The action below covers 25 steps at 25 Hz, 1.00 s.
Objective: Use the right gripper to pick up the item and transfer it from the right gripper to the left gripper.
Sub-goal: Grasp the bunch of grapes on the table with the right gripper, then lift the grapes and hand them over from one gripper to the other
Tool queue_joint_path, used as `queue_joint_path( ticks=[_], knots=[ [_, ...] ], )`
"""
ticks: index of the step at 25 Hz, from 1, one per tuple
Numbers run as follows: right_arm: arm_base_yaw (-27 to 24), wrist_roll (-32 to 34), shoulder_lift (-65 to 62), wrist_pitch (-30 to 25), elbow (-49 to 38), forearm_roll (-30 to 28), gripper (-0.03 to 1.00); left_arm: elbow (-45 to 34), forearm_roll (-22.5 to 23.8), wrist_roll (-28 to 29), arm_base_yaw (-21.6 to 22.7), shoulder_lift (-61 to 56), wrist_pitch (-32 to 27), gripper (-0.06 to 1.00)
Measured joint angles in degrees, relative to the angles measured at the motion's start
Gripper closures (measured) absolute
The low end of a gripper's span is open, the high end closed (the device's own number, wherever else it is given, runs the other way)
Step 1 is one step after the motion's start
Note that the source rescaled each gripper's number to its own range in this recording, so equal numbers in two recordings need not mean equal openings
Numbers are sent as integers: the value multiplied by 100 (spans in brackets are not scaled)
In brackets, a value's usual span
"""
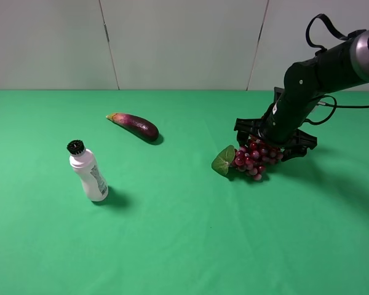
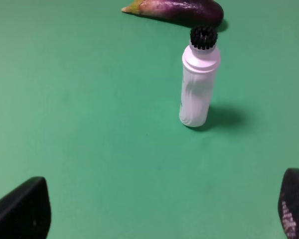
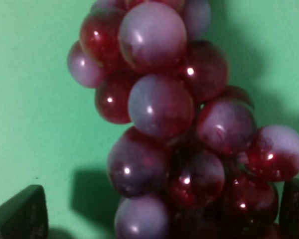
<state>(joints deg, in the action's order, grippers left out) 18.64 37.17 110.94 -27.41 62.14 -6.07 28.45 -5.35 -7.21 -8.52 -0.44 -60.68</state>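
The bunch of dark red and purple grapes (image 1: 253,161) lies on the green table at the right, its green leaf (image 1: 224,161) pointing left. My right gripper (image 1: 272,144) hangs directly over the bunch's far end, jaws spread wide to either side. In the right wrist view the grapes (image 3: 164,114) fill the frame between the two open fingertips (image 3: 20,214). The gripper (image 3: 159,216) is not closed on them. My left gripper (image 2: 159,214) is open and empty; only its two fingertips show in the left wrist view. It is out of the exterior high view.
A white bottle with a black cap (image 1: 88,172) stands upright at the left, also in the left wrist view (image 2: 199,84). A purple eggplant (image 1: 135,125) lies behind it, seen too in the left wrist view (image 2: 179,11). Green cloth (image 1: 184,246) covers the table.
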Motion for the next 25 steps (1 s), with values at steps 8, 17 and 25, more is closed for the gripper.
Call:
queue_joint_path(
  ticks=[8, 17, 25],
  knots=[
    [64, 0, 0, 41, 0, 89, -3, 0, 0, 0, 0, 0, -1, -2],
    [82, 0, 123, 33, 5, 93, -1, 0, 0, 0, 0, 0, -1, -2],
    [82, 0, 134, -130, 24, 87, 85, 0, 0, 0, 0, 0, -1, -2]
  ],
)
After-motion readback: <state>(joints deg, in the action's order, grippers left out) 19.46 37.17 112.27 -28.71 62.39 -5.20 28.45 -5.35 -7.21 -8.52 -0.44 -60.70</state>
